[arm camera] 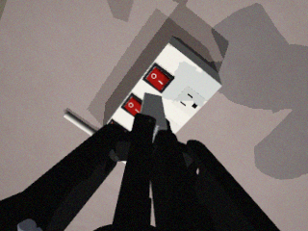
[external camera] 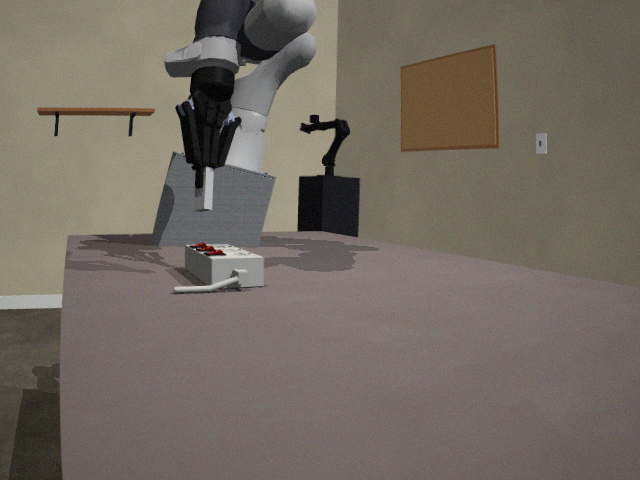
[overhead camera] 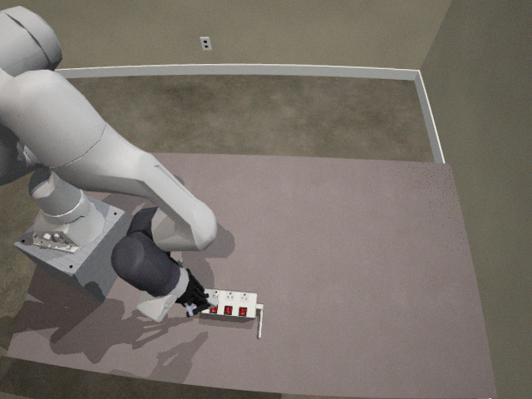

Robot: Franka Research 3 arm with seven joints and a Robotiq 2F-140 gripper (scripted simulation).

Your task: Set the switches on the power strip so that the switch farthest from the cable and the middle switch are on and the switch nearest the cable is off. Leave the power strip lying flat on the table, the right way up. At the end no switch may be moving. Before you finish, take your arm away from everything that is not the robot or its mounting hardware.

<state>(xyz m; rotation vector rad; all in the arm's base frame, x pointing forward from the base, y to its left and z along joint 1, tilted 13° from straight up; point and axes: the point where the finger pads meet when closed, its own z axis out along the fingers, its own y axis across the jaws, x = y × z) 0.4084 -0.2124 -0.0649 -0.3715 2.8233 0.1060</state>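
The white power strip (overhead camera: 229, 305) lies flat on the table, right way up, with three red rocker switches (overhead camera: 228, 310) in a row along its near side. Its short cable (overhead camera: 259, 319) leaves the right end. My gripper (overhead camera: 193, 310) is shut and empty, and points down. It hangs above the strip's end farthest from the cable, clear of it in the side view (external camera: 204, 198). In the wrist view the closed fingertips (arm camera: 153, 106) overlap the strip (arm camera: 169, 90). Two switches (arm camera: 158, 77) show there and the one nearest the cable is hidden. I cannot tell the switch positions.
The arm's base block (overhead camera: 71, 248) stands at the table's left edge, behind the strip. A low white wall border (overhead camera: 240, 71) runs around the floor beyond the table. A second small dark arm on a black pedestal (external camera: 328, 204) stands far off.
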